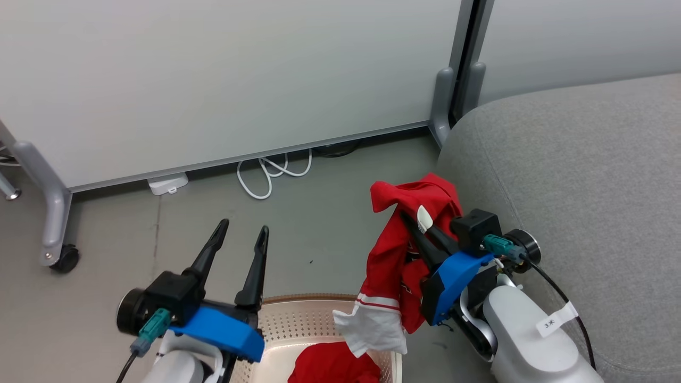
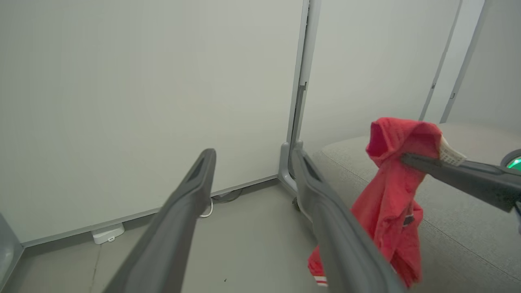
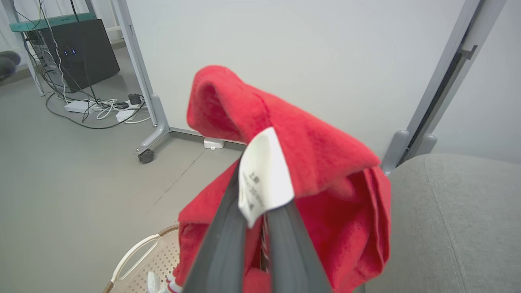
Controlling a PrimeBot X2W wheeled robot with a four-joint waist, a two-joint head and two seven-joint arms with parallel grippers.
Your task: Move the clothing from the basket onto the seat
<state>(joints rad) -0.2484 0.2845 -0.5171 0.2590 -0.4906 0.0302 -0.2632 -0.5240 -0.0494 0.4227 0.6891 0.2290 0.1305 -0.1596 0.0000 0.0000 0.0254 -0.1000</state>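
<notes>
A red garment [image 1: 396, 255] with white stripes and a small white tag [image 3: 264, 175] hangs from my right gripper [image 1: 412, 215], which is shut on it, above the basket's right side and close to the seat [image 1: 585, 186]. The same garment [image 2: 392, 195] shows in the left wrist view, pinched by the right fingers [image 2: 460, 173], and drapes over the finger shafts as red clothing [image 3: 309, 162] in the right wrist view. More red clothing [image 1: 332, 364] lies in the cream perforated basket [image 1: 298, 319]. My left gripper [image 1: 242, 231] is open and holds nothing, above the basket's left rim.
A white partition on grey wheeled legs [image 1: 50, 213] stands behind the grey floor, with a white cable [image 1: 268, 175] and adapter [image 1: 167, 183] at its foot. The right wrist view has a black case and a tangle of cables [image 3: 85, 106] far left.
</notes>
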